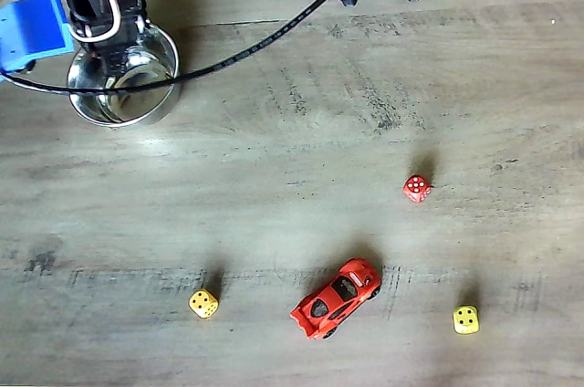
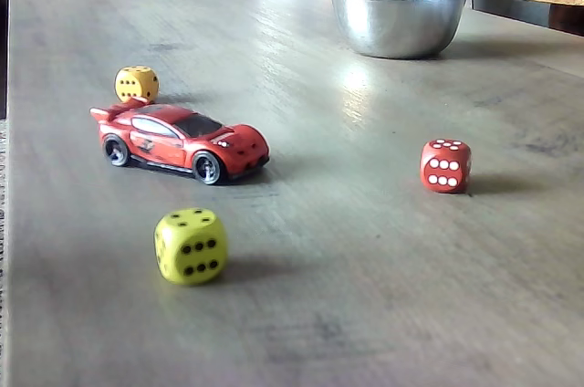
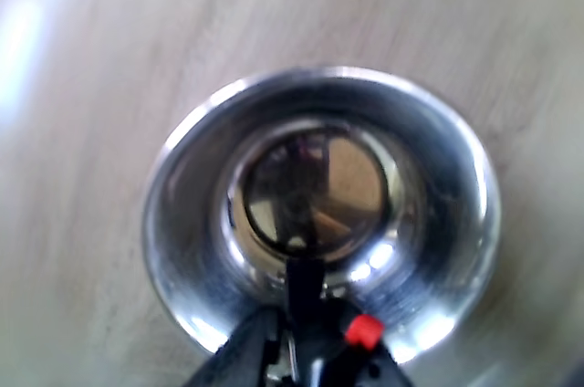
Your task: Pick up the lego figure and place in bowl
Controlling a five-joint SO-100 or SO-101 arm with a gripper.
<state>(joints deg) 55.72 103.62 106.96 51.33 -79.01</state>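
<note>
The gripper hangs directly over the steel bowl, pinching the lego figure, a black piece with a red part that sits between the fingers at the lower edge of the wrist view. Pickup and transport appear complete; release remains. In a fixed view, the red die, the red toy car and two yellow dice lie well apart from the bowl.

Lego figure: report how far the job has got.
Done: the figure is off the table and carried over the bowl. In hand: the gripper hangs above the bowl's middle in the wrist view, jaws shut on the black-and-red figure. Left: open the jaws and drop it in.
</note>
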